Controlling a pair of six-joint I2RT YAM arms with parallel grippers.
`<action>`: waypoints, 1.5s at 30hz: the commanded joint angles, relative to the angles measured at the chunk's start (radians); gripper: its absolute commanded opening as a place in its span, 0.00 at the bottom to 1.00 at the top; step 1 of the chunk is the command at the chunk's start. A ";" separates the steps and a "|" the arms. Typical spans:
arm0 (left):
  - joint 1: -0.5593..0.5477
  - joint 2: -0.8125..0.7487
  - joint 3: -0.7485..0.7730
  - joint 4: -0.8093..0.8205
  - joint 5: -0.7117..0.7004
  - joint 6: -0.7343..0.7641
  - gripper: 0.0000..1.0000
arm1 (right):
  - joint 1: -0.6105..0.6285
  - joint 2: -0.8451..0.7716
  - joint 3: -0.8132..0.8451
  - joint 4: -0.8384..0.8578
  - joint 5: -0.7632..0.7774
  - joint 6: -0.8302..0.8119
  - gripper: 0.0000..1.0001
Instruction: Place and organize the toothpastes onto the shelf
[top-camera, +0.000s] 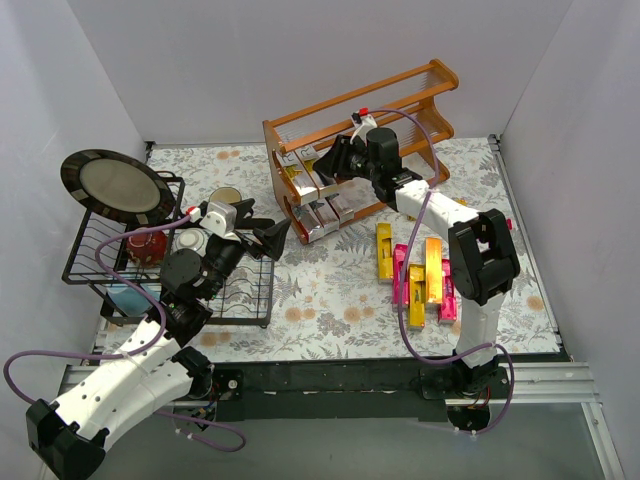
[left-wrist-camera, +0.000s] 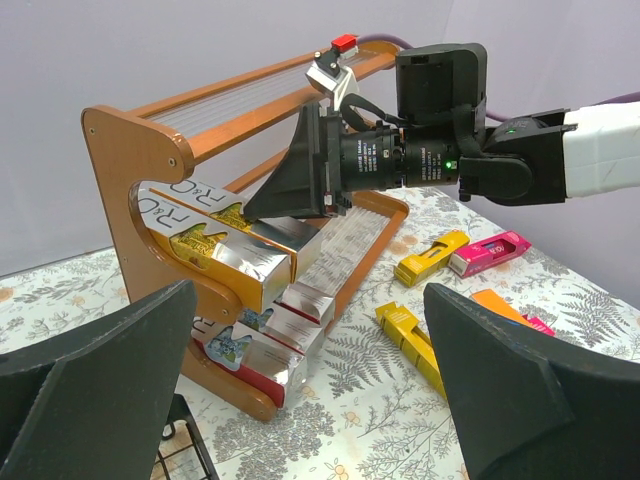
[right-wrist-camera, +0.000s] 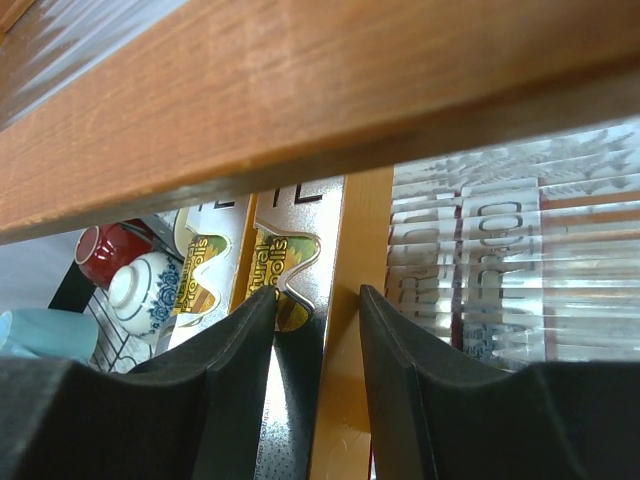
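The orange-brown wooden shelf (top-camera: 400, 85) stands at the back of the table, with silver toothpastes on its lower tier (top-camera: 322, 218) and two silver-and-gold ones on the middle tier (left-wrist-camera: 205, 228). My right gripper (top-camera: 326, 166) reaches under the top rail (right-wrist-camera: 300, 90), shut on a silver-and-gold toothpaste carton (right-wrist-camera: 300, 255) lying on the middle tier; its fingers (right-wrist-camera: 235, 350) press both long sides. Several magenta and yellow toothpastes (top-camera: 425, 275) lie loose on the table by the right arm. My left gripper (top-camera: 264, 232) hovers open over the dish rack's right edge, facing the shelf (left-wrist-camera: 130, 150) with nothing between its fingers (left-wrist-camera: 540, 400).
A black wire dish rack (top-camera: 90, 252) at the left holds a large dark plate (top-camera: 115, 187), a red bowl (top-camera: 147, 245), a white patterned bowl (top-camera: 190, 240) and a cup (top-camera: 225, 197). White walls close in the table on three sides.
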 joint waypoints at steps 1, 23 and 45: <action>0.004 -0.010 0.022 -0.001 0.007 0.008 0.98 | 0.015 0.019 0.019 0.040 -0.028 -0.015 0.46; 0.006 -0.014 0.025 -0.003 0.010 0.007 0.98 | 0.012 -0.189 -0.019 -0.073 0.084 -0.119 0.93; 0.006 -0.003 0.033 -0.012 0.033 -0.024 0.98 | -0.009 -0.979 -0.768 -0.589 0.743 -0.176 0.95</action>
